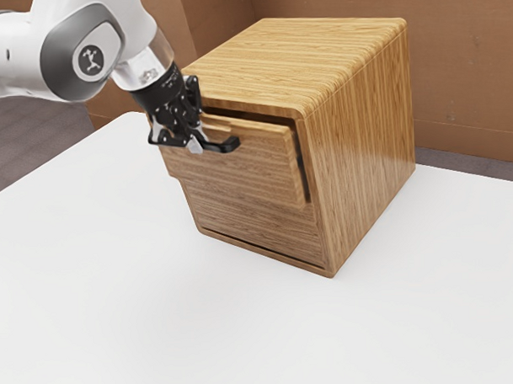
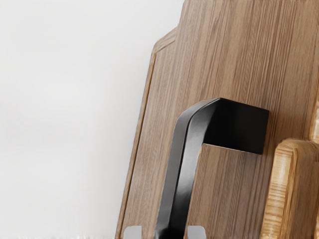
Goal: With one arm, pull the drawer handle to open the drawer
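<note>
A: Status?
B: My gripper (image 1: 192, 144) pinches the black handle (image 2: 183, 164), bar clamped between my fingers. The drawer (image 1: 251, 163) behind them sticks partway out of the cabinet (image 1: 356, 146).
A: Remaining?
B: Probably more straight pull, I'd say.

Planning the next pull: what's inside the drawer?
The drawer is out only slightly. A dark slit shows behind its front, on the exterior view's right. The cabinet top and that front cover the inside; contents cannot be seen.
</note>
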You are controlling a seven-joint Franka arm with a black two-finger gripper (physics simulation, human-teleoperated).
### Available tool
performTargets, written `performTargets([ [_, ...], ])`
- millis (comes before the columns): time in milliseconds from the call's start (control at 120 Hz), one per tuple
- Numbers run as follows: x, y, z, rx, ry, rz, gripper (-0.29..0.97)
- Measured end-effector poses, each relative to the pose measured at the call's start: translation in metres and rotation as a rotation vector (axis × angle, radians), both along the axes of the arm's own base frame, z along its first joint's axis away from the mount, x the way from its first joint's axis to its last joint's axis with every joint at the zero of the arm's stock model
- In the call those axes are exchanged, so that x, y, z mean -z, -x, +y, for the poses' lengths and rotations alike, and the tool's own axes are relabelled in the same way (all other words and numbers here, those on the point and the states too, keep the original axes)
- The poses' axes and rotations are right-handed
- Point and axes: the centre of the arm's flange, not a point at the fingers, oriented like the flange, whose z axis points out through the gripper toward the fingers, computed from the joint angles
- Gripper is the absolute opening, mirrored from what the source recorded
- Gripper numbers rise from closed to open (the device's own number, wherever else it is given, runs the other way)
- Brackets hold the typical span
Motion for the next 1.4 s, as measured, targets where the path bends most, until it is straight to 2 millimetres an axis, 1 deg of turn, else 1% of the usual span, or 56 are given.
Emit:
performTargets([
  [42, -0.003, 0.004, -0.001, -0.003, 0.001, 0.004, -0.08],
  [133, -0.001, 0.01, -0.002, -0.012, 0.008, 0.021, -0.1],
  [242, 0.001, 0.028, -0.001, -0.025, 0.018, 0.036, -0.11],
  [300, -0.002, 0.041, -0.002, -0.031, 0.022, 0.036, -0.11],
  [450, -0.001, 0.065, -0.022, -0.011, 0.031, 0.034, -0.11],
  [550, 0.005, 0.078, -0.028, -0.009, 0.037, 0.035, -0.11],
  [658, 0.003, 0.093, -0.028, -0.018, 0.041, 0.018, -0.09],
  [692, 0.001, 0.098, -0.028, -0.022, 0.043, 0.01, -0.08],
  [700, 0.0, 0.099, -0.028, -0.023, 0.043, 0.008, -0.06],
  [717, -0.001, 0.102, -0.028, -0.023, 0.044, 0.005, -0.07],
  [917, 0.004, 0.128, -0.028, -0.044, 0.064, -0.004, -0.07],
  [1017, 0.007, 0.144, -0.027, -0.054, 0.075, -0.004, -0.11],
  [1192, 0.008, 0.169, -0.028, -0.068, 0.085, -0.016, -0.1],
  [1350, 0.012, 0.186, -0.028, -0.078, 0.092, -0.016, -0.11],
  [1400, 0.011, 0.191, -0.033, -0.076, 0.09, -0.021, -0.1],
])
